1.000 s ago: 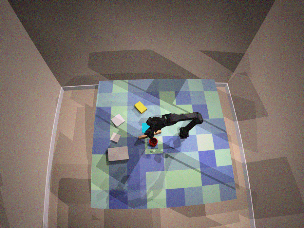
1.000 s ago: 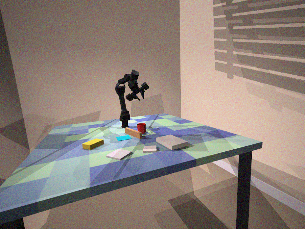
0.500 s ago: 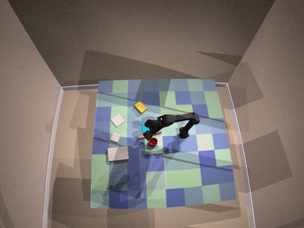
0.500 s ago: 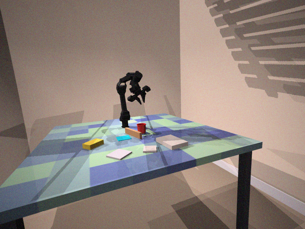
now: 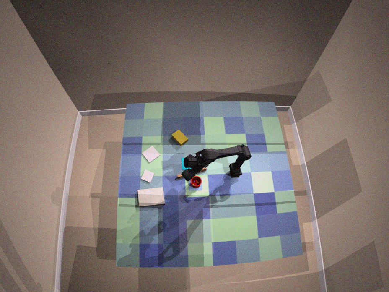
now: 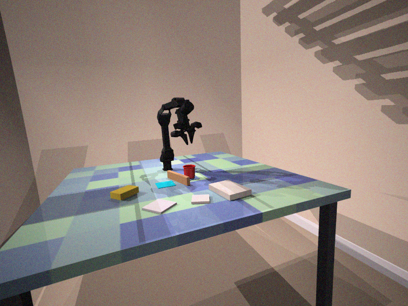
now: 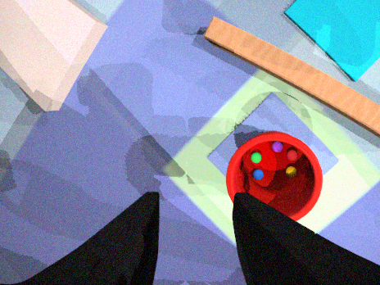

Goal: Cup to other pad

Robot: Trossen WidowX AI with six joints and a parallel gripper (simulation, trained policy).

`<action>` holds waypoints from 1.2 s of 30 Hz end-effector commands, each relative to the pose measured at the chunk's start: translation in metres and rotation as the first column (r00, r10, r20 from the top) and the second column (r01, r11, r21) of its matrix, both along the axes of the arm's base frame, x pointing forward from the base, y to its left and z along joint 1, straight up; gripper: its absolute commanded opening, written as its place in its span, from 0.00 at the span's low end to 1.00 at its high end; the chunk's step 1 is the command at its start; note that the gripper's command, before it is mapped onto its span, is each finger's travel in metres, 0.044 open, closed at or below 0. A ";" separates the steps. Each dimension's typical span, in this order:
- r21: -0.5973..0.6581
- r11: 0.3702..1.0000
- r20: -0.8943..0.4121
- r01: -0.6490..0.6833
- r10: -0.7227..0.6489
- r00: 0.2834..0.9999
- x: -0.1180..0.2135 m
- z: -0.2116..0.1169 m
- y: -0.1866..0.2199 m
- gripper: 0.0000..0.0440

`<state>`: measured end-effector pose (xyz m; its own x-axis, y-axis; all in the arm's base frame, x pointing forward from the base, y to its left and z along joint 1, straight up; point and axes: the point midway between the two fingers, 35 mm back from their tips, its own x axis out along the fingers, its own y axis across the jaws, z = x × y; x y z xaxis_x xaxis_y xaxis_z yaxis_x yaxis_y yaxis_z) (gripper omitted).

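Patchwork squares of blue, green and teal cover the square tabletop (image 5: 234,228) (image 6: 184,227), walled in by plain beige walls. From the top camera I take the round red cup (image 5: 199,186) (image 6: 189,172) (image 7: 233,164) as my landmark. It stands upright on a flat blue square pad (image 5: 190,189) (image 7: 221,157); the flat cyan pad (image 5: 183,164) (image 6: 164,184) (image 7: 340,29) lies across the upright orange wooden bar (image 5: 179,175) (image 6: 178,177) (image 7: 287,67) from it, partly under my arm.

On the exterior camera my black two-fingered gripper (image 6: 189,143) (image 7: 196,204) hangs high above the cup, fingers pointing down, parted by a modest gap with nothing between them.

Through the wrist camera the cup sits off to one side of that gap, with five coloured marbles (image 7: 273,160) inside. I judge the step in hand to be lining up for the grasp: I should shift toward the cup before descending, and open wider if I mean to straddle it. Coming straight down risks one fingertip striking the rim and tipping the marbles out. Once gripped, the cup wants a level lift, high enough to pass the bar.

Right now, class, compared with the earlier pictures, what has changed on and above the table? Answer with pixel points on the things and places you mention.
The gripper (image 5: 195,170) (image 6: 189,143) (image 7: 196,204) has come down, still above the table. Shadows have shifted too. Nothing has been taken hold of or let go. The red cup (image 5: 195,181) (image 6: 189,172) (image 7: 274,176), barrier (image 6: 178,178) (image 7: 295,71) and blocks stayed put.
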<state>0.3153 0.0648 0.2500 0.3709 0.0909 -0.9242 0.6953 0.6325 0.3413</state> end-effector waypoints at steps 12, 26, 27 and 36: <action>-0.064 0.997 -0.238 0.050 -0.064 0.969 -0.015 -0.038 -0.009 0.30; -0.132 0.988 -0.373 0.085 -0.129 0.919 -0.026 -0.074 -0.017 0.34; -0.136 0.987 -0.379 0.087 -0.133 0.916 -0.027 -0.076 -0.017 0.34; -0.171 0.981 -0.429 0.096 -0.162 0.888 -0.032 -0.103 -0.018 0.37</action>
